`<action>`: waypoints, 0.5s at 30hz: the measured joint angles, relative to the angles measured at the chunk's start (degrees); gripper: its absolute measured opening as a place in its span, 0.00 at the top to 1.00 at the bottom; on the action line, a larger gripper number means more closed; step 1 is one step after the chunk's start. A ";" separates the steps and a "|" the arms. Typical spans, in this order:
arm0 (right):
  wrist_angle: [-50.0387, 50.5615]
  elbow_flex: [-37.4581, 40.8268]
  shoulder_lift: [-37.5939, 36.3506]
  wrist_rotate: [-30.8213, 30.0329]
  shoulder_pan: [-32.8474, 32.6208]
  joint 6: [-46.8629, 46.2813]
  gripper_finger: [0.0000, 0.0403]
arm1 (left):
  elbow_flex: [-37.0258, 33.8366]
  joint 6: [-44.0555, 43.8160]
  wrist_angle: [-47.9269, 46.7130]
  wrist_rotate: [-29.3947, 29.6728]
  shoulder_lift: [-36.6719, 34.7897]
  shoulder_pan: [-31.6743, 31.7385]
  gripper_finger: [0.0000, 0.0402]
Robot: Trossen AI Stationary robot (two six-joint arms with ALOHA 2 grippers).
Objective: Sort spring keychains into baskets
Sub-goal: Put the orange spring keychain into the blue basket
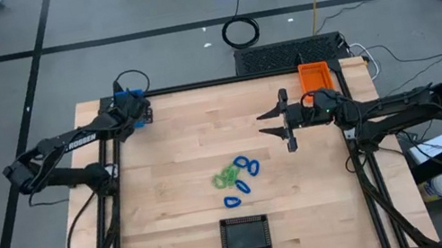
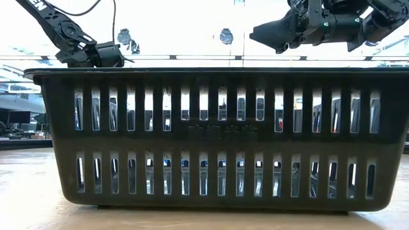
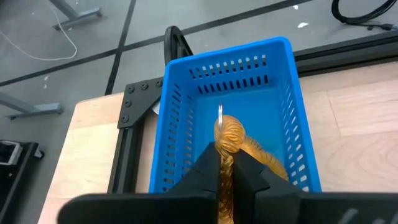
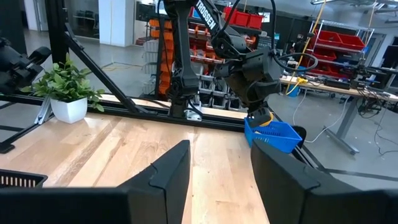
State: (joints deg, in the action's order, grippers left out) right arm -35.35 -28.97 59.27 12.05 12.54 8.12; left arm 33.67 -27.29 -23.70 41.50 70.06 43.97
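Left wrist view shows the left end effector (image 3: 225,171) pinched on an orange-yellow spring keychain (image 3: 231,138), a tight coil with a small metal ring at its top, held just above the inside of the blue basket (image 3: 180,124). That basket is a slotted rectangular tray standing at the far left corner of the tabletop (image 1: 180,149).

From the high view, the loose keychains lie in a cluster near the middle of the wood. Four blue coils can be counted: two side by side at the top of the cluster (image 1: 248,166), one just below them (image 1: 242,187) and one lowest (image 1: 232,201). A green coil tangle (image 1: 227,177) lies touching them on the left; how many green loops it has cannot be told.

Three baskets are present: the blue one, an orange basket (image 1: 315,78) at the far right corner, and a black basket (image 1: 246,234) with slotted walls at the near edge.

The right end effector (image 1: 282,120) hangs above the tabletop near the orange basket, its fingers spread apart and holding nothing.
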 joint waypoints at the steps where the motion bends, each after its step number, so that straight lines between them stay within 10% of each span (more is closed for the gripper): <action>1: 0.00 0.00 0.00 0.00 0.01 -0.11 0.61 | 0.00 0.00 0.00 0.00 0.00 0.00 0.98; 15: 0.04 0.00 0.00 0.00 0.01 -0.15 0.61 | 0.00 0.07 -0.09 -0.02 0.00 0.00 0.76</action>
State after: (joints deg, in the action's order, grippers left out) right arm -35.31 -28.97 59.27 12.05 12.56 7.97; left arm 33.67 -27.22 -23.79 41.47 70.06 43.97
